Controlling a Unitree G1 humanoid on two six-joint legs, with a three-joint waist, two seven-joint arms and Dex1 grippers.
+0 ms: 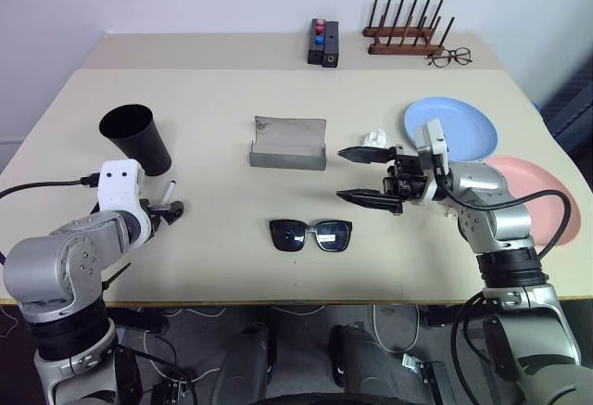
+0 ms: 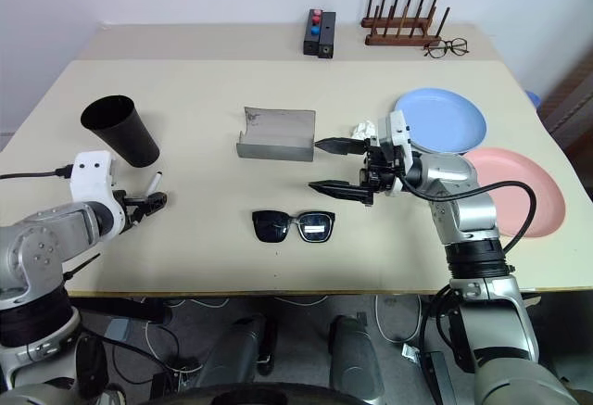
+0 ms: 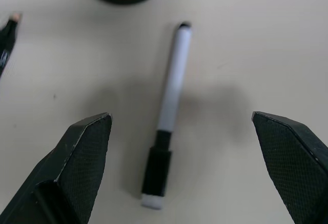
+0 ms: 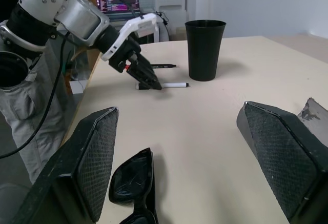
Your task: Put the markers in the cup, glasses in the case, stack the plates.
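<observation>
Markers first, by the look of it — the white-barrelled marker (image 3: 168, 112) lies flat on the table (image 1: 232, 229) just at 5 o'clock of the black cup (image 1: 136, 138), and a second, darker marker (image 3: 7, 37) lies beside it. The left gripper (image 1: 167, 210) hangs over the white one with its fingers wide apart and nothing between them. That marker should be light, stiff and smooth — likely to roll or slip, so the mid-barrel, squarely across it, seems the safest hold. The right gripper (image 1: 369, 177) is likewise spread and empty, pointing across the table from the right of the sunglasses (image 1: 311, 234), which lie at 6 o'clock of the open grey case (image 1: 288, 144). The blue plate (image 1: 461, 127) and pink plate (image 1: 547, 203) sit unstacked at 3 o'clock.
</observation>
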